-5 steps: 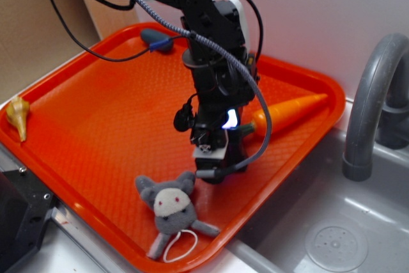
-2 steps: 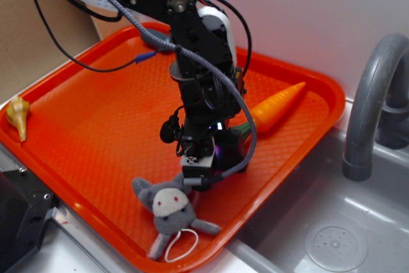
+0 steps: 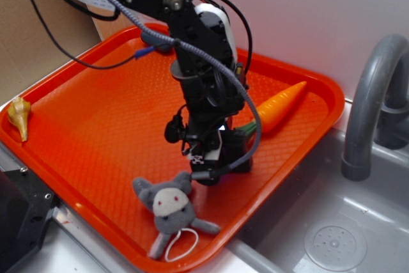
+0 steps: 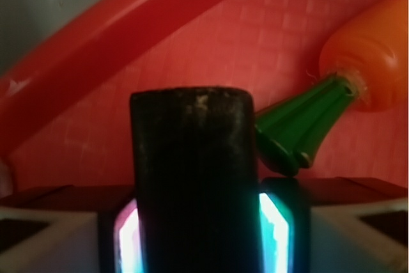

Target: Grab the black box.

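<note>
Since the wrist view shows one dark block at its lower middle, the grasp is best read from there.
Gripper (image 3: 214,169): narrowed onto the black box (image 4: 195,177); its lit pads (image 4: 273,231) press both flanks of the block, so it appears held rather than merely straddled.
Black box: between the jaws, just beside the green leaves of the carrot (image 3: 279,109); in the exterior view the arm hides it only partly.
Carrot: lying near the tray's (image 3: 83,119) far right rim, leaf end toward the gripper and touching or nearly touching the box.
Change over the last second: the arm has barely shifted, and the carrot has swung so its tip now points toward the tray's far rim, apparently nudged during the approach.
Change in the last fraction of a second: the gripper has settled slightly away from the plush toy, close to the tray floor.
Meaning for the task: closure looks achieved; a lift would confirm the hold, with the carrot leaves the likeliest snag.
Seashell (image 3: 18,117): at the tray's left rim, well apart.
</note>
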Tool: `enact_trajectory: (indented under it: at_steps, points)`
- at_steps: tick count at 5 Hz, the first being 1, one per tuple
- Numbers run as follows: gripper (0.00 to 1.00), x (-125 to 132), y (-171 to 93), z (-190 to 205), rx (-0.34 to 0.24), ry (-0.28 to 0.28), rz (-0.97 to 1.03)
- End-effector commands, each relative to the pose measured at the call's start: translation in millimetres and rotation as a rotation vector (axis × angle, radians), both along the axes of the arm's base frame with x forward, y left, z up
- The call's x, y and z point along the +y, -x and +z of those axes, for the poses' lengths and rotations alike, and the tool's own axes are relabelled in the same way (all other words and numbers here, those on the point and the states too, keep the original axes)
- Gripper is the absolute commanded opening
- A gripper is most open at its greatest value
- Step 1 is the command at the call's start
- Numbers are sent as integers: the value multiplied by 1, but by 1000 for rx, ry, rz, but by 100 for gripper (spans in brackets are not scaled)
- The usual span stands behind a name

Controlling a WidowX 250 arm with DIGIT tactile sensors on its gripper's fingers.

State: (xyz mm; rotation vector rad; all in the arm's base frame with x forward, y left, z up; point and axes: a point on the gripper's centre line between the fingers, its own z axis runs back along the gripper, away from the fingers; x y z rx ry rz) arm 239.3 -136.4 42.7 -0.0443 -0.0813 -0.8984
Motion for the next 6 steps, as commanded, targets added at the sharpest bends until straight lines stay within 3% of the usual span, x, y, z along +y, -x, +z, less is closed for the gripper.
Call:
enact_trajectory:
  at_steps: [1, 3, 4, 5, 6]
  points:
    - [0, 55, 17, 61, -63, -47, 356]
    - [0, 151, 39, 131, -14, 64, 858]
    - [0, 196, 39, 133, 4, 76, 1109]
    - [0, 200, 26, 112, -75, 71, 1150]
    - [0, 201, 9, 96, -97, 39, 1140]
